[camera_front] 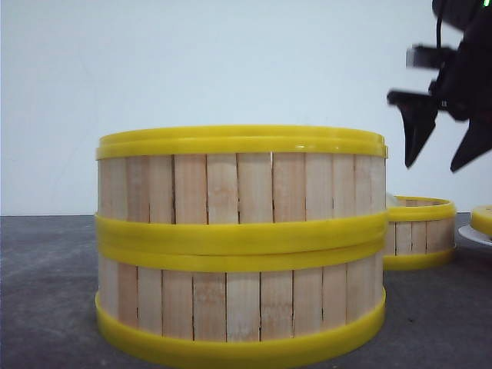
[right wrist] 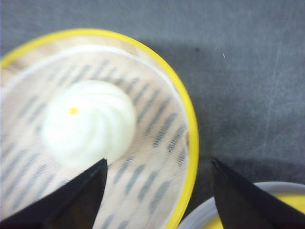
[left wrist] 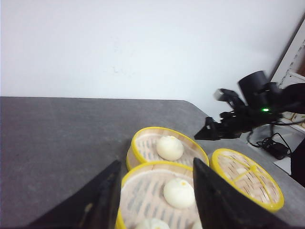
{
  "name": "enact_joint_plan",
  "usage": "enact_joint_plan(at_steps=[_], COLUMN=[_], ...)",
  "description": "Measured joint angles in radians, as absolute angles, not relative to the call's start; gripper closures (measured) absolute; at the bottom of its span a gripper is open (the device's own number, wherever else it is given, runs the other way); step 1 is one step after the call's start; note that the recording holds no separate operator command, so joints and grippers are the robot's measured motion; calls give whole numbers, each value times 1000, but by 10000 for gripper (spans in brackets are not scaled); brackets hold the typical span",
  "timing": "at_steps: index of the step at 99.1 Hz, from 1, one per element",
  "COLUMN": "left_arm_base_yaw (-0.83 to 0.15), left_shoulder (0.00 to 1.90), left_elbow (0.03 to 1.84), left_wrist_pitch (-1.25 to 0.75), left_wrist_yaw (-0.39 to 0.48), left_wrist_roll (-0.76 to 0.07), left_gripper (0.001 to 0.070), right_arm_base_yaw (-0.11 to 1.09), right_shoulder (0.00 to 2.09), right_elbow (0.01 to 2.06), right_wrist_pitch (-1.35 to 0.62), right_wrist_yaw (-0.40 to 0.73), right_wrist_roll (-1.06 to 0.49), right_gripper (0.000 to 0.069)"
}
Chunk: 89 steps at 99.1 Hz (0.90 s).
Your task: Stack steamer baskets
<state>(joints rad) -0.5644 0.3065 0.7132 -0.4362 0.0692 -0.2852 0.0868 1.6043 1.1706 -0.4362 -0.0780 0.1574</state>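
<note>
Steamer baskets dominate the front view: two already stacked [camera_front: 240,246] near the camera on the grey table [camera_front: 46,292], and a third single basket [camera_front: 419,231] behind and to the right. That loose basket, holding one white bun [right wrist: 88,124], lies directly under the right gripper [right wrist: 157,183], whose jaws are spread wide above its rim, gripping nothing. The right arm is plainly nearer. The left gripper [left wrist: 155,191] hovers with jaws apart short of the stack, empty too.
</note>
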Motion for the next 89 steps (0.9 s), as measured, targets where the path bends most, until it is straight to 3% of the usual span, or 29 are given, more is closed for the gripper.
enact_joint_plan(at_steps=[25, 54, 71, 89], left_arm_base_yaw=[-564, -564, -564, -564], left_shoulder=[228, 227, 227, 227], left_elbow=[713, 713, 713, 713], left_wrist_pitch=[-508, -543, -543, -544], left_wrist_yaw=[70, 70, 70, 70], left_wrist_roll=[-299, -304, -304, -304], left_gripper=[432, 434, 434, 434], right_arm_base_yaw=[46, 46, 46, 46], right_shoulder=[1670, 1729, 1732, 1756], right_elbow=[1172, 1183, 1183, 1183], right_wrist_pitch=[-398, -373, -359, -361], right_wrist_yaw=[-78, -101, -102, -104], right_wrist_roll=[165, 177, 191, 202], right_gripper=[288, 365, 469, 489])
